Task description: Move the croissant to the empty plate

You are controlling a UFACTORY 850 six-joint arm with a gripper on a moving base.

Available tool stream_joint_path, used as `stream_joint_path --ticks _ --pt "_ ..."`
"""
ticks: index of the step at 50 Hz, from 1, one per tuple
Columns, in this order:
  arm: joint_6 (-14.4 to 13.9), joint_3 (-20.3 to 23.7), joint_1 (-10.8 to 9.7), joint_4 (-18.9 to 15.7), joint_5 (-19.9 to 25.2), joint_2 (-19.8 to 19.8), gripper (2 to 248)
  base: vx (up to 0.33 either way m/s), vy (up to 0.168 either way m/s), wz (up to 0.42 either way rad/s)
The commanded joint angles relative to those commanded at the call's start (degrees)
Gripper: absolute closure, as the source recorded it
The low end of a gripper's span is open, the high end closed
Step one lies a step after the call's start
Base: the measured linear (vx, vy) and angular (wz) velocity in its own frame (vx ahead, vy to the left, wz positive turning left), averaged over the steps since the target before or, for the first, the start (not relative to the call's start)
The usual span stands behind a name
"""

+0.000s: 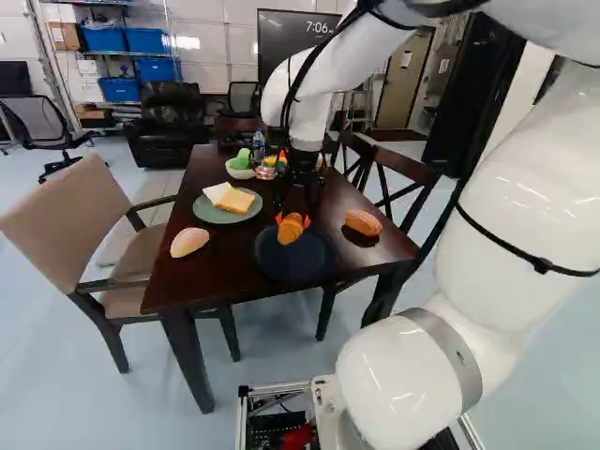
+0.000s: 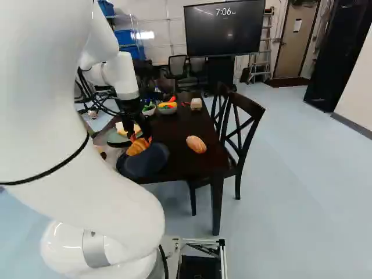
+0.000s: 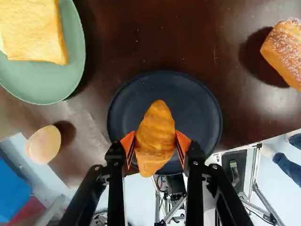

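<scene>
In the left base view my gripper [image 1: 292,217] points down over the dark round plate [image 1: 309,264], with the croissant [image 1: 290,230] in its fingers. The wrist view shows the gripper [image 3: 155,142] shut on the croissant [image 3: 157,129], an orange pad pressing each side. Behind the croissant lies the dark plate [image 3: 197,108], with nothing else on it; the croissant covers its middle. It looks held above the plate, though the exact gap cannot be told.
A green plate [image 1: 217,216] carries bread slices [image 1: 232,199]. A pale roll [image 1: 189,242] and a sugared loaf [image 2: 196,144] lie on the table [image 1: 187,281] on opposite sides of the dark plate. Bowls of toy food [image 2: 168,108] stand farther back; chairs [image 1: 94,216] flank the table.
</scene>
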Motion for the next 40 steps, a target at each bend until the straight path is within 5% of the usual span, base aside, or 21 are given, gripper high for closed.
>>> stream_joint_path --ticks 26,40 --pt "0.0 -1.4 0.0 0.0 -1.3 -6.7 115 0.0 0.0 0.0" --pt "0.0 -1.4 0.0 0.0 -1.3 -6.7 115 0.0 0.0 0.0"
